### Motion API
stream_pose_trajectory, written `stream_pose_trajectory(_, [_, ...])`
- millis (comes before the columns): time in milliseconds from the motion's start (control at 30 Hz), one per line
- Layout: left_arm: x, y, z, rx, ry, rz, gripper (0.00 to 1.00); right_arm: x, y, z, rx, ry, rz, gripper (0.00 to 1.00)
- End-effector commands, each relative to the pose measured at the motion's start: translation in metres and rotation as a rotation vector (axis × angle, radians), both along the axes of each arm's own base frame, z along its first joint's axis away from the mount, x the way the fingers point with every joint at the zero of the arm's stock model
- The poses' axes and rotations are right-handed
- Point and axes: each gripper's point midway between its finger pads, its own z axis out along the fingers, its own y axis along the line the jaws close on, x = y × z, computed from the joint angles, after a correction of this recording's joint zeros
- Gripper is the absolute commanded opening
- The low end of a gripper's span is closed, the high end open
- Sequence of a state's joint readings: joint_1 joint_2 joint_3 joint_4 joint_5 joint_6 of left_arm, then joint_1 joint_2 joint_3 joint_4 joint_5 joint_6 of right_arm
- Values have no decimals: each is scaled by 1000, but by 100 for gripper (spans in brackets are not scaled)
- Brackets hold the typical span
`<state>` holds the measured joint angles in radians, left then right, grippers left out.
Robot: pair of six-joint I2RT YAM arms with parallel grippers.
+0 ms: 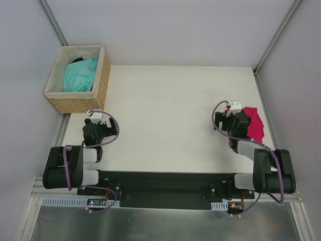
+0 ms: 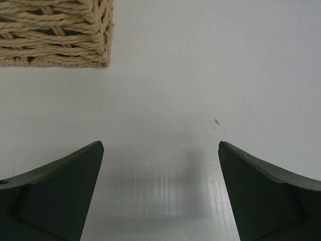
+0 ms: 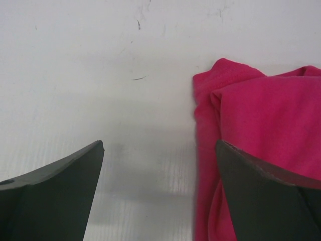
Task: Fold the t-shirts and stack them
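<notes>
A white table (image 1: 170, 110) fills a plain booth with pale walls, and two black arms are mounted at its near edge. From overhead, a woven wicker basket (image 1: 103, 85) sits at the far left corner of the table with the turquoise t-shirt (image 1: 80, 75) crumpled inside it. The crimson-pink t-shirt (image 1: 255, 123) lies bunched near the table's right edge, well apart from the basket. Only this high view takes in both garments at once. The left wrist camera sees no shirt at all. It shows the left gripper (image 2: 160, 150) with its jaws spread wide and nothing between them over bare tabletop, and just one lower corner of the basket's weave (image 2: 55, 32) at upper left. The basket's contents are hidden from that angle. The right wrist camera shows the right gripper (image 3: 159, 148), also spread wide and holding nothing. Its left finger (image 3: 50, 196) is over bare, lightly scuffed table, and its right finger (image 3: 271, 196) overlaps the folds of the pink cloth (image 3: 266, 110) in the picture. That close view shows the shirt's doubled-over edge and rumpled creases, which the overhead camera reduces to a flat patch. Whether the finger actually touches the fabric cannot be told.
</notes>
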<state>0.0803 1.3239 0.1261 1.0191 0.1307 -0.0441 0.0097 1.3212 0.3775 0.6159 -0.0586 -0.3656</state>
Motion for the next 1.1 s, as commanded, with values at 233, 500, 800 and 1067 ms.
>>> stream_pose_trajectory(233, [21,1,39,17,-146,-16,100,5,-6,19,33,-189,-38,96])
stream_pose_trajectory(500, [23,-1,39,17,-139,-32,99,4,-7,19,30,-189,-40,96])
stream_pose_trajectory(800, [24,-11,37,20,-124,-92,99,4,-7,20,29,-193,-41,96])
stream_pose_trajectory(1067, [24,-11,36,19,-122,-92,99,4,-7,20,29,-191,-41,96])
